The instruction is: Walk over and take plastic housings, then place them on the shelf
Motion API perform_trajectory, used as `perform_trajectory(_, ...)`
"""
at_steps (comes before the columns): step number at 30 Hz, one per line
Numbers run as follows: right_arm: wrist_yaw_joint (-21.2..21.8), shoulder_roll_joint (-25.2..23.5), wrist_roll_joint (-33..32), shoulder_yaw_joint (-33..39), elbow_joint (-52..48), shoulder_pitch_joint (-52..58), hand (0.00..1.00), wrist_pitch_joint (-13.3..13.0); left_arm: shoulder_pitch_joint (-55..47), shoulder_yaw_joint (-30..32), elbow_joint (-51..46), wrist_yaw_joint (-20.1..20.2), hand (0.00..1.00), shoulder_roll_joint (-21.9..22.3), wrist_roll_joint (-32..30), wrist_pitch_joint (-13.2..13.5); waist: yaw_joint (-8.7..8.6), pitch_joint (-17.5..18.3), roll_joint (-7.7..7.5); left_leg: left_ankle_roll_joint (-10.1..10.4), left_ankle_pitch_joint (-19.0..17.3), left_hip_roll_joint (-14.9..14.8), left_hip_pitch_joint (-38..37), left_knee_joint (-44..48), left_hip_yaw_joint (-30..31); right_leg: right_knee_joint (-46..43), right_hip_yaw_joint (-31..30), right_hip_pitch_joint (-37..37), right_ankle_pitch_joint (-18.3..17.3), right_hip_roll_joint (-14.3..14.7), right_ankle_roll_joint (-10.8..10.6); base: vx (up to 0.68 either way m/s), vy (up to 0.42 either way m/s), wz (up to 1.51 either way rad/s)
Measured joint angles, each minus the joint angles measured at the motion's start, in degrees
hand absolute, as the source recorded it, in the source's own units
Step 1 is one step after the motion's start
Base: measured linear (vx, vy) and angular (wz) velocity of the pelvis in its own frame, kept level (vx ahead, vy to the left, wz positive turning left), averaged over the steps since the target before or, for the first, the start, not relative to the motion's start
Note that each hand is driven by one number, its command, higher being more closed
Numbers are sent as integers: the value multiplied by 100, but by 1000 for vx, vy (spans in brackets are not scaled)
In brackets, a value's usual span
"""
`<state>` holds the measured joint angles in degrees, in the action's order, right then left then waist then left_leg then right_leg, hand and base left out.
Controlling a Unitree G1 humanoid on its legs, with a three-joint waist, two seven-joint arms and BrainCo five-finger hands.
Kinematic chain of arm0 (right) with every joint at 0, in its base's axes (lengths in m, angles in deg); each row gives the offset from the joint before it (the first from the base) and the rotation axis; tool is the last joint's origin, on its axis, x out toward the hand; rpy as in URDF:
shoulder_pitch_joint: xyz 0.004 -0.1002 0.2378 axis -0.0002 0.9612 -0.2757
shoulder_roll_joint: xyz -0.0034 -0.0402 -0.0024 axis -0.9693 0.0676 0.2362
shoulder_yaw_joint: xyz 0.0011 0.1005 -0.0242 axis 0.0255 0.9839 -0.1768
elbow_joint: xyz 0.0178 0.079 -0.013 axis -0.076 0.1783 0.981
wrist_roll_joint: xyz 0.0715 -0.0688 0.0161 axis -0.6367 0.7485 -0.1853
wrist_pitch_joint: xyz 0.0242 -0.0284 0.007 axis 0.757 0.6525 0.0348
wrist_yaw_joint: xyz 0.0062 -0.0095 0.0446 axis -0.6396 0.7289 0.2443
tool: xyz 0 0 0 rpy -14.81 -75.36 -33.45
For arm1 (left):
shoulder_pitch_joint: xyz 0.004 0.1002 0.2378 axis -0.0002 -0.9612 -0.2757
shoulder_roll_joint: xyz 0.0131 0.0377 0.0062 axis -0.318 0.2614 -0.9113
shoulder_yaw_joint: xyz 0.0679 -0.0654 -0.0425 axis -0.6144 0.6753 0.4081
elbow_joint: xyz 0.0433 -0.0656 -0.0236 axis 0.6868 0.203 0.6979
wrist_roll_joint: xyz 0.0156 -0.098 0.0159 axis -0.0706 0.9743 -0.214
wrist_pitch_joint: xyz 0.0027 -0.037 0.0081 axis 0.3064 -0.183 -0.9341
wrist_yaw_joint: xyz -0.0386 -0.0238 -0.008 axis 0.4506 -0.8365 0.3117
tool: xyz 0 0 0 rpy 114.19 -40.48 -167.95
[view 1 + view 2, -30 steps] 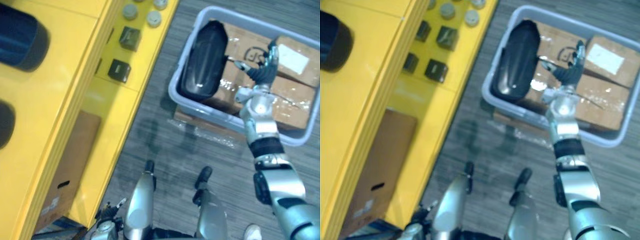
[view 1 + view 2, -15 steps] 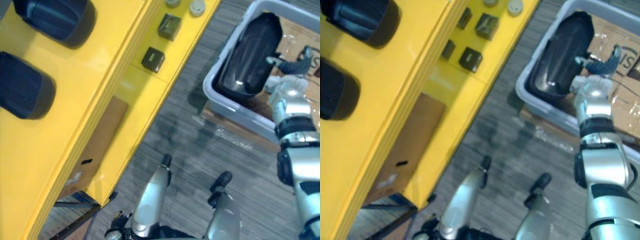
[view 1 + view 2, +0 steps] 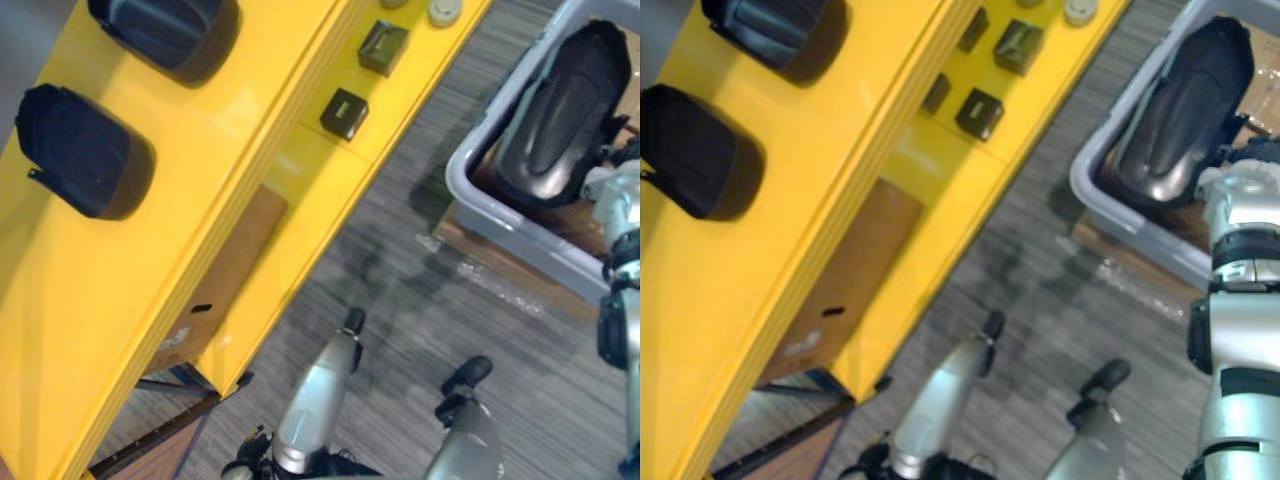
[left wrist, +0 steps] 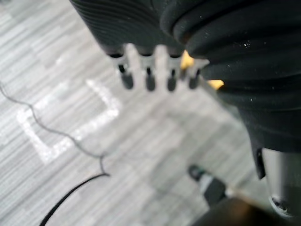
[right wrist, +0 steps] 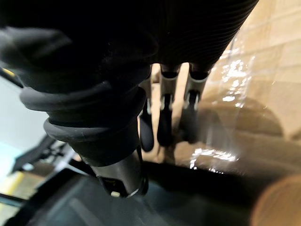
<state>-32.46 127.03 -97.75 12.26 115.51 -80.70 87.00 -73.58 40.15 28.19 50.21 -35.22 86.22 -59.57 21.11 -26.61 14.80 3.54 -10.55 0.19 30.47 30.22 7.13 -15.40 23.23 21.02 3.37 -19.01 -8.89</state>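
Camera has swung: shelf (image 3: 250, 180) now fills the left, bin (image 3: 500, 215) sits upper right. Housing (image 3: 560, 120) lies in the bin, unlifted. Right hand (image 5: 163, 113) beside it, fingers closing. Left hand (image 4: 148, 80) released, over floor (image 4: 70, 141). Grasp judged pending.

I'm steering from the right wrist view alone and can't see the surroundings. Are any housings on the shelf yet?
Observer: Yes, a near housing and a far housing lie on top of the yellow shelf.
Operator: And the dark one by my fingers?
Observer: That third housing lies in a grey bin on the robot's right, with the right robot hand close beside it.
Operator: The other arm?
Observer: The left robot hand hangs open over the floor, holding nothing.
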Motion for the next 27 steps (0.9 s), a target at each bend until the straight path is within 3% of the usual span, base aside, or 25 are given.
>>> perform_trajectory(6, -31, 28, 713, -198, 70, -31, 100, 451, -13, -290, 39, -35, 0, -23, -8, 357, 44, 36, 50, 8, 26, 1, -19, -86, 3, 21, 21, 3, -8, -6, 1, 5, 1, 0)
perform_trajectory(13, -208, 25, 1344, -426, 338, -164, 100, 435, -14, -477, -572, 1, 0, -231, -17, 649, 36, 36, 49, 6, 29, 1, -24, -72, 9, 34, 40, -25, -7, -5, 2, 0, 0, 0)
perform_trajectory(17, -254, 42, 1762, -424, 435, -206, 100, 263, -11, -628, -1107, 25, 0, -444, -62, 709, -92, 11, 13, 9, 27, -66, -46, -40, 1, 162, 55, -118, 53, 92, 11, -10, 1, -4)
perform_trajectory(19, -266, 42, 1851, -452, 439, -250, 100, 113, -8, -629, -1234, 12, 0, -489, -62, 706, -156, -30, -44, 17, 21, -136, -49, -31, -18, 229, 39, -132, 98, 167, 44, -2, -14, -14)
perform_trajectory(23, -452, 10, 2078, -575, 348, -337, 100, -168, -4, -613, -1739, -130, 0, -785, -39, 660, -309, -240, -344, 94, -27, -416, -275, -16, -100, 454, -3, -373, 183, 467, 149, -15, -38, -24)
perform_trajectory(27, -746, -16, 2228, -567, -294, -381, 100, -331, -46, -602, -2303, -239, 0, -1155, -6, 360, -533, -379, -616, 192, -5, -621, -585, -220, -223, 833, -69, -652, 329, 709, 248, -41, -39, -22)
